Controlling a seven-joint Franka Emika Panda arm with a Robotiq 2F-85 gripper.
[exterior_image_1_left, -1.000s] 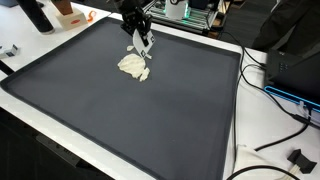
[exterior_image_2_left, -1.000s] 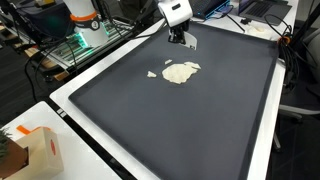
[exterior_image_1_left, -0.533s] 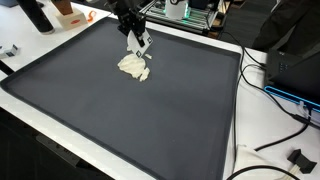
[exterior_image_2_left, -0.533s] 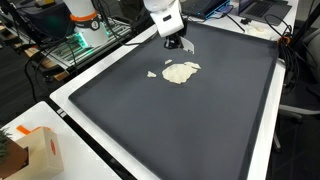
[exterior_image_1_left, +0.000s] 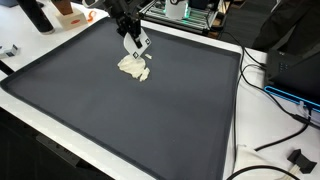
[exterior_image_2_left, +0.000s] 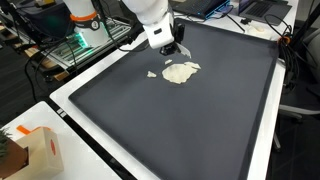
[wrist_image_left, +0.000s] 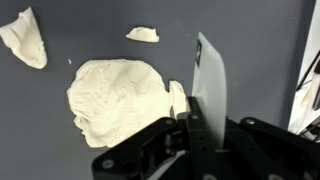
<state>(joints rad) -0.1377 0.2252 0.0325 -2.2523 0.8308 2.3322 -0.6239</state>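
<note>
A flat lump of cream dough lies on the dark mat. Small bits lie apart from it: one close by and a larger scrap at the wrist view's top left. My gripper hangs just above the lump's far edge. It is shut on a thin white blade, which points away from the fingers beside the dough's edge. I cannot tell whether the blade touches the dough.
The mat lies on a white table. A cream and orange box stands off the mat's corner, a black bottle at the back. Cables and a dark case lie along one side.
The arm has swung over and carried the blade closer to the dough's far edge, a little lower. The dough and its bits have not moved.
</note>
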